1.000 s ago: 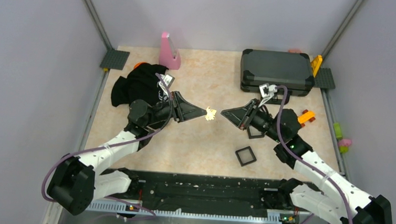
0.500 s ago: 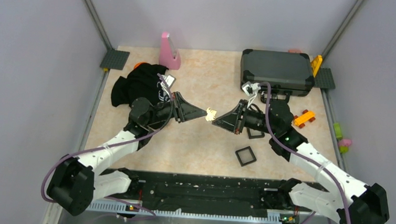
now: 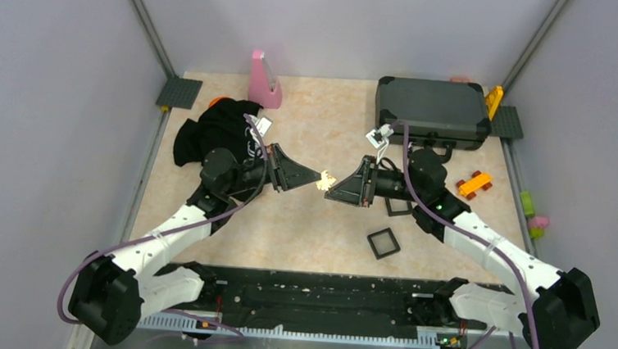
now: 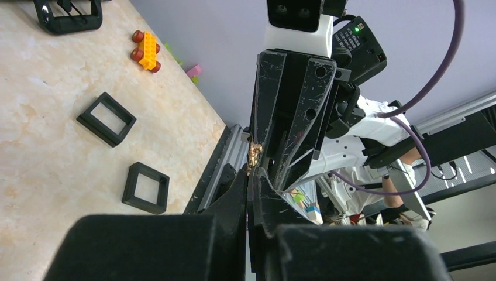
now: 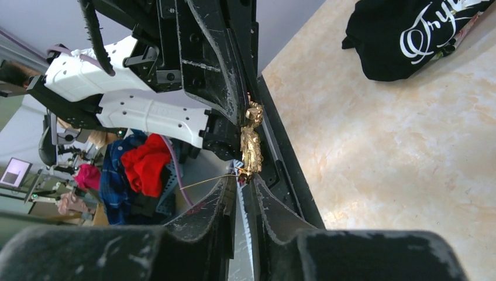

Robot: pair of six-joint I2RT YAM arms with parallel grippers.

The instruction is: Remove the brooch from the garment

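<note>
Gold brooch held in mid-air between our two grippers, well apart from the garment.

Nearest us, a hollow black square frame (image 3: 383, 243) lies flat on the marbled beige table (image 3: 310, 232). Over mid-table our left gripper (image 3: 320, 175) is clamped on the knobbly gold metal brooch (image 3: 327, 180). Our right gripper (image 3: 327, 195) meets its other end with jaws a slit apart, and we cannot tell whether they pinch it. Further back, the crumpled black cloth garment (image 3: 214, 131) lies at left, and the hard dark grey case (image 3: 434, 108) sits closed at far right.
</note>
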